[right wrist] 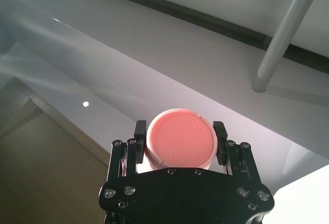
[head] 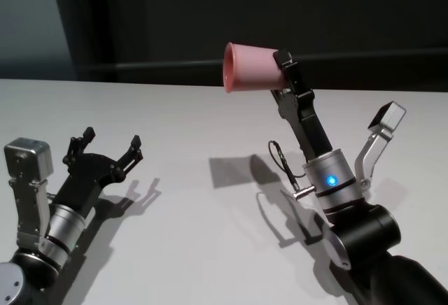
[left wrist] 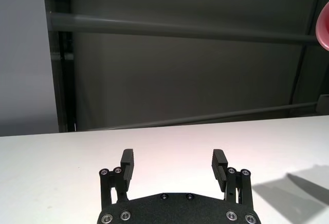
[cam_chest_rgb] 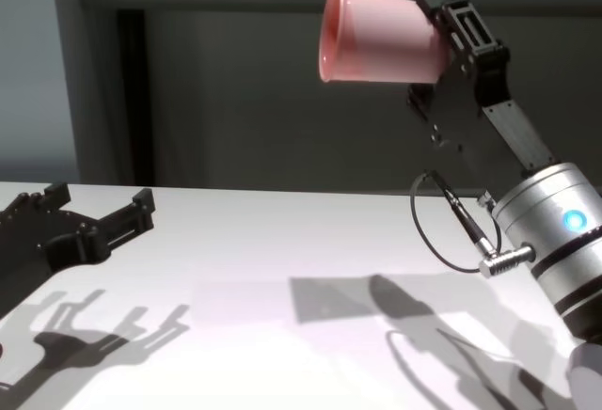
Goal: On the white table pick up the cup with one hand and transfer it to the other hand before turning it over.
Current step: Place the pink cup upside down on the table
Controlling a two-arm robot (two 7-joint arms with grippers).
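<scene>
Pink cup (head: 250, 68): aloft, sideways, clamped in right gripper (head: 283, 74) fingers. Left gripper (head: 112, 150): wide, empty. Pending: handover leftward.

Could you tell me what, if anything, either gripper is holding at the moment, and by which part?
The right gripper holds the cup by its base end, jaws on opposite sides, mouth pointing sideways above the white table. The left gripper is open and empty.

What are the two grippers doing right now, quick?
Left gripper: open, empty, low over the table.
Right gripper: closed on the pink cup, held up in the air, lying sideways.
</scene>
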